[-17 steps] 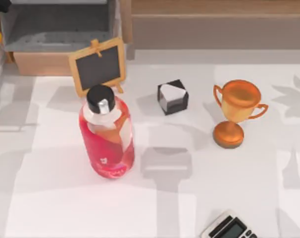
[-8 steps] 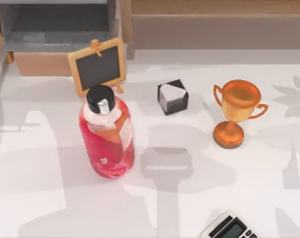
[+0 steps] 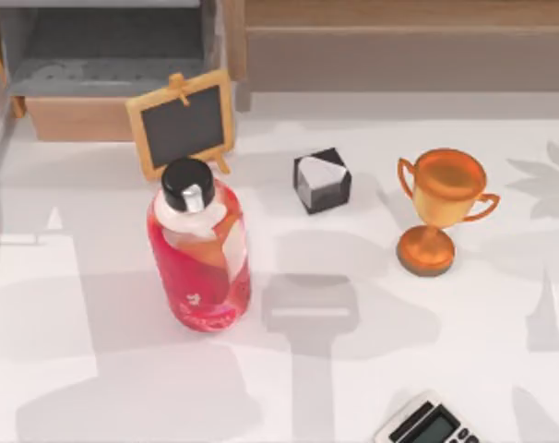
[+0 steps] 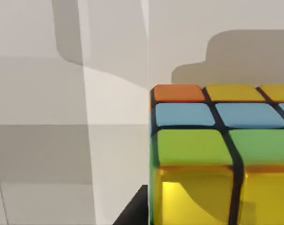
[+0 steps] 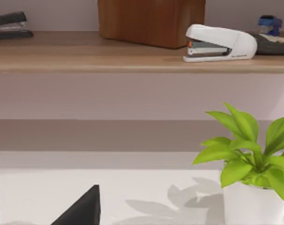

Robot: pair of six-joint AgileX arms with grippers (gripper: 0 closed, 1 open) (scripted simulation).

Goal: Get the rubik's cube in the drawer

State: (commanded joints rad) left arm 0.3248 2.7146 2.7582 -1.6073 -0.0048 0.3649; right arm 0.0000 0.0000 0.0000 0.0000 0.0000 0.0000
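Observation:
The rubik's cube [image 4: 221, 154] sits very close in the left wrist view, showing orange, yellow, blue and green squares on a black grid. It hangs above the white table, held in my left gripper [image 4: 207, 219], and one dark fingertip [image 4: 132, 214] shows beside its lower edge. The drawer [image 3: 77, 118] stands pulled out at the top view's back left, with a grey floor and a tan front panel. My right gripper [image 5: 81, 211] is parked, facing a shelf.
A small chalkboard [image 3: 181, 125] stands just in front of the drawer, with a red bottle [image 3: 199, 254] before it. A black-and-white cube [image 3: 321, 180], a trophy [image 3: 438, 208] and a calculator [image 3: 425, 425] are spread to the right. A potted plant [image 5: 250, 159] stands near the right arm.
One second ago my left arm and the colourful cube showed at the top view's far left edge beside the drawer. They have since left that view, and the shadows on the table's left have shifted.

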